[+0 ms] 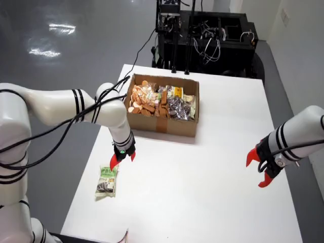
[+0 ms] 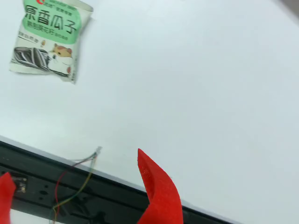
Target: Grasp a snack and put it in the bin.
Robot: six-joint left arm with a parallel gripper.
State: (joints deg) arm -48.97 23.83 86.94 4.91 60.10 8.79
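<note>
The red-tipped claw (image 1: 122, 158) of the white arm on the left of the overhead view hangs spread and empty. A descent from here risks pinching only the packet's top edge, letting it slip. The flat green-and-white seed snack packet (image 1: 107, 181) lies on the white bench (image 1: 202, 192), just below-left of the claw, apart from the brown cardboard bin (image 1: 163, 121).

A green-and-white snack packet (image 2: 48, 38) lies flat on the white table (image 2: 196, 93), tilted, well up and left of the gripper (image 2: 79, 191). Its red fingertips (image 2: 159, 186) stand apart, nothing between them. Thin coloured wires (image 2: 79, 175) cross a black edge between the fingertips
</note>
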